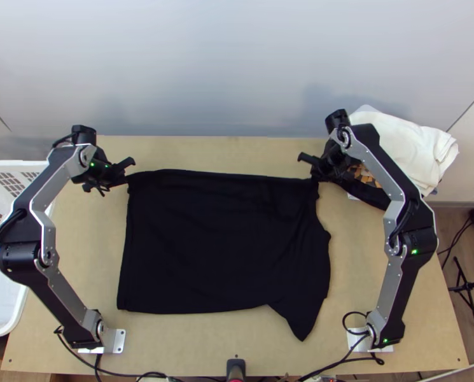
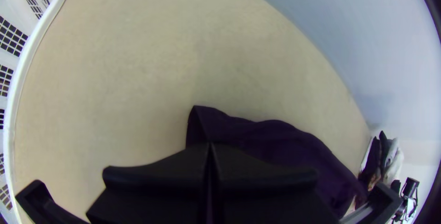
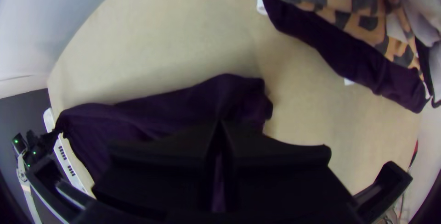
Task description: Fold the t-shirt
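Observation:
In the top view my left gripper (image 1: 127, 181) is at the far left corner of the black t-shirt (image 1: 217, 245), and my right gripper (image 1: 315, 178) is at its far right corner. The shirt lies broad and mostly flat, its far edge running between the two grippers, with a pointed part sticking out at the near right. In the left wrist view my left gripper (image 2: 210, 146) is shut on the dark cloth (image 2: 275, 143). The right wrist view has my right gripper (image 3: 219, 125) shut on the shirt's corner (image 3: 234, 95), a small fold standing beyond the fingers.
A white basket (image 1: 1, 318) stands at the table's left edge. At the far right lies a pile of clothes with a white cloth (image 1: 405, 146) on top, close to the right arm. Bare table (image 1: 205, 350) shows along the near side.

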